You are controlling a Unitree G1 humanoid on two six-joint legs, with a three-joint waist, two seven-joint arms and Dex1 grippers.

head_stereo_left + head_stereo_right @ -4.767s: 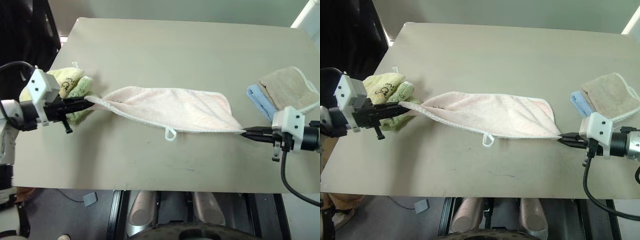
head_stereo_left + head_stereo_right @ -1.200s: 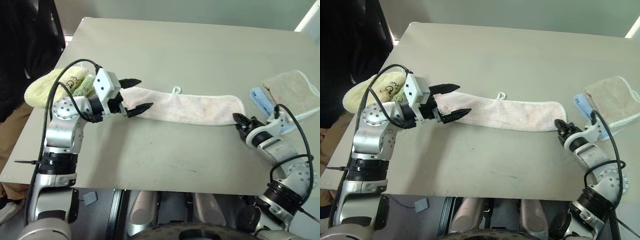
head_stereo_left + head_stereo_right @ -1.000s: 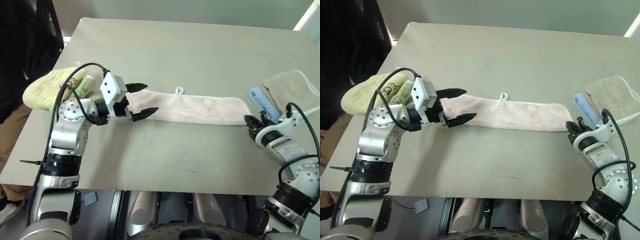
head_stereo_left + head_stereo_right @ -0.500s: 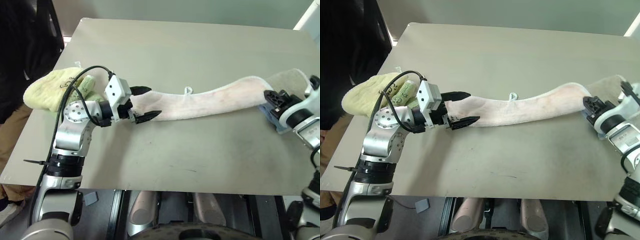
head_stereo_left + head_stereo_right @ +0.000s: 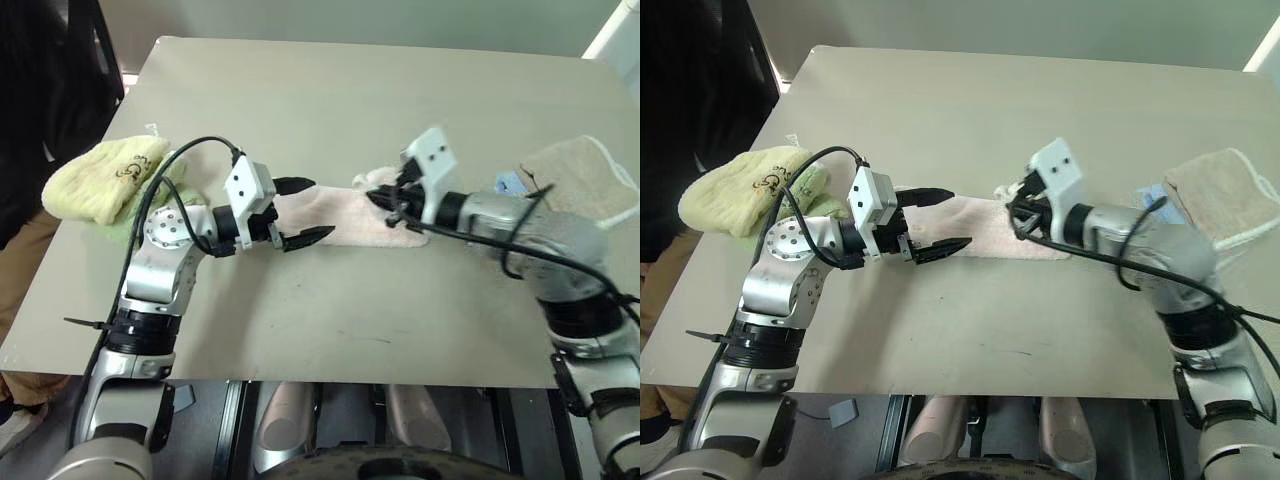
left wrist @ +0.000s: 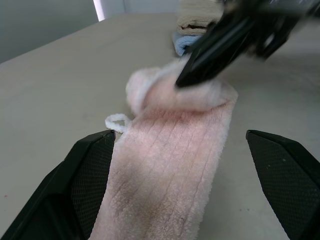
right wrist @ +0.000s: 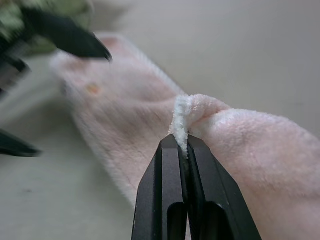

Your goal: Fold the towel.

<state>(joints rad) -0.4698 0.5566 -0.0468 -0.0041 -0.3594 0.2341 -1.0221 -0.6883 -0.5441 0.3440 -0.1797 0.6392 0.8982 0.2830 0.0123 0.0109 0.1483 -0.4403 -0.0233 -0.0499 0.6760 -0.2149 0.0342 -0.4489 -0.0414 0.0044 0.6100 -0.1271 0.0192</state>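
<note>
The pale pink towel [image 5: 340, 212] lies as a narrow folded strip across the middle of the table [image 5: 350, 90]. My right gripper [image 5: 386, 200] is shut on the towel's white-trimmed end [image 7: 186, 107] and holds it doubled back just above the strip, over its right part. My left gripper [image 5: 318, 208] is open and level, with one finger on each side of the towel's left end [image 6: 165, 155]. In the left wrist view the right gripper's black fingers [image 6: 210, 55] show over the raised fold, and the small white loop [image 6: 117, 121] lies beside the strip.
A yellow towel [image 5: 100, 178] lies on a green one at the table's left edge. A beige towel [image 5: 578, 175] on a blue cloth [image 5: 508, 183] lies at the right edge. A person in dark clothes [image 5: 40, 100] stands at the far left.
My right gripper has swept left across the table, carrying the towel's right end back over the strip. The left gripper has stayed open at the left end.
</note>
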